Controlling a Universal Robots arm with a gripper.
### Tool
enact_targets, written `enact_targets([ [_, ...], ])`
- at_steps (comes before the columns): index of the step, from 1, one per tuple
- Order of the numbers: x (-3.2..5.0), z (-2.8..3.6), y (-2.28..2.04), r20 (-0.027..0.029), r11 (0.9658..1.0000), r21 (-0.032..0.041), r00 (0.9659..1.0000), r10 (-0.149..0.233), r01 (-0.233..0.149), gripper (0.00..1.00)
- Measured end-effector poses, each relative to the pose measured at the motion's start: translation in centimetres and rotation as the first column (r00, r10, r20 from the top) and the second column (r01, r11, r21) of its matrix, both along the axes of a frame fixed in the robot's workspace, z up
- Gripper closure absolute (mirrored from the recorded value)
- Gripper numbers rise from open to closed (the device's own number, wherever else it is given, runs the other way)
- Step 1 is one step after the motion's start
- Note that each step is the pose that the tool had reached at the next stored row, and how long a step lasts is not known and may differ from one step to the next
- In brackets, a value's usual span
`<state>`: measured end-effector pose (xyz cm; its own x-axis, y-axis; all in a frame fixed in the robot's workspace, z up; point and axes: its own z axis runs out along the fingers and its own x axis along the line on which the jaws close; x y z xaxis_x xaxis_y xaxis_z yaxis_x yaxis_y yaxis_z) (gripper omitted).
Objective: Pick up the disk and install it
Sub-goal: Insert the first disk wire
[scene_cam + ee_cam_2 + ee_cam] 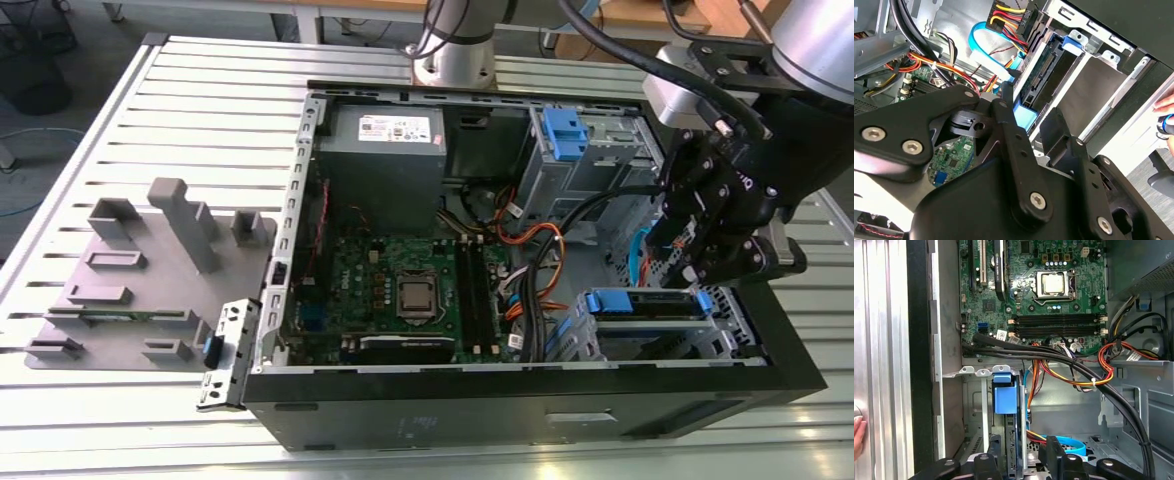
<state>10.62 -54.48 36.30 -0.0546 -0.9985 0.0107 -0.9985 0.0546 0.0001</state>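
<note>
Gripper (721,250) jaws apart, holding nothing, over the drive bay at the exterior view's right end of the open PC case (400,420).

In 2nd wrist view the black fingers (1009,130) stand spread w/ a gap, just above the disk (1046,75); disk sits edge-on in its bay slot w/ blue rail, next to the bay's metal wall. Motherboard (400,290) lies mid-case, grey power-supply box (387,150) at far side. Grey fixture block (147,270) on table (200,90), exterior view's left of case.

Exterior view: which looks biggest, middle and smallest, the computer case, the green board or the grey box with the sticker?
1. Computer case, biggest.
2. Green board.
3. Grey box, smallest, though it sits farther back.
</note>
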Motion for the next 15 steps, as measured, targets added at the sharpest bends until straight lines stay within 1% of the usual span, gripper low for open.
enact_targets([
  [2, 0.0, 0.12, 0.0, 0.0, 1.0, 0.0001, 1.0, 0.0, 0.0, 0.51],
  [5, 0.0, 0.79, 0.0, 0.0, 1.0, 0.0004, 1.0, 0.0, 0.0, 0.51],
  [7, 0.0, 1.04, 0.0, 0.0, 1.0, 0.0002, 1.0, 0.0, 0.0, 0.51],
  [10, 0.05, 0.99, 0.01, 0.0, 1.0, 0.0007, 1.0, 0.0, 0.0, 0.51],
  [15, 0.42, 0.59, 0.08, 0.0, 1.0, 0.0004, 1.0, 0.0, 0.0, 0.51],
])
